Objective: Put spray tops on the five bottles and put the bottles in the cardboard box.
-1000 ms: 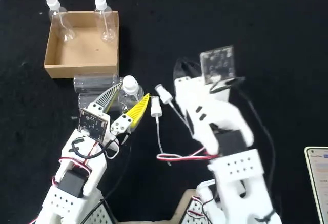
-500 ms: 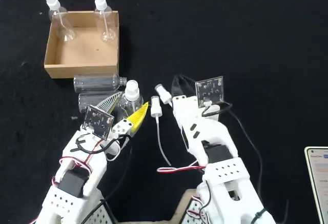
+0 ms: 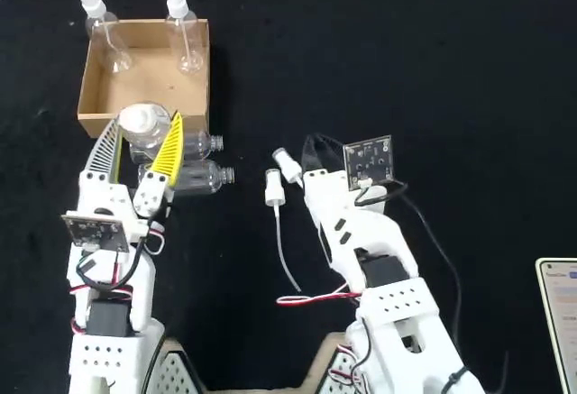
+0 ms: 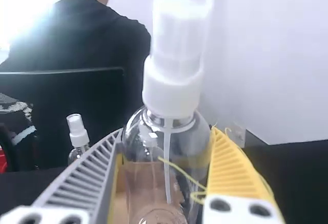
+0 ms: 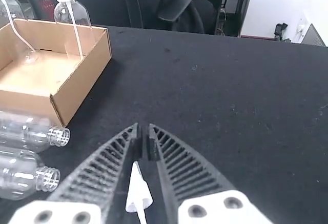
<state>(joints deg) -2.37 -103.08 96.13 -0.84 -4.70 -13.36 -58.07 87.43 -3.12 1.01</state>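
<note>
The left gripper clamps a capped bottle upright at the upper left of the high view, over the near wall of the cardboard box, its long axis vertical and spray head up. The right gripper, fingers nearly together and holding nothing, hovers mid-frame over two loose spray tops. Two uncapped bottles lie beside the box, necks pointing right.
</note>
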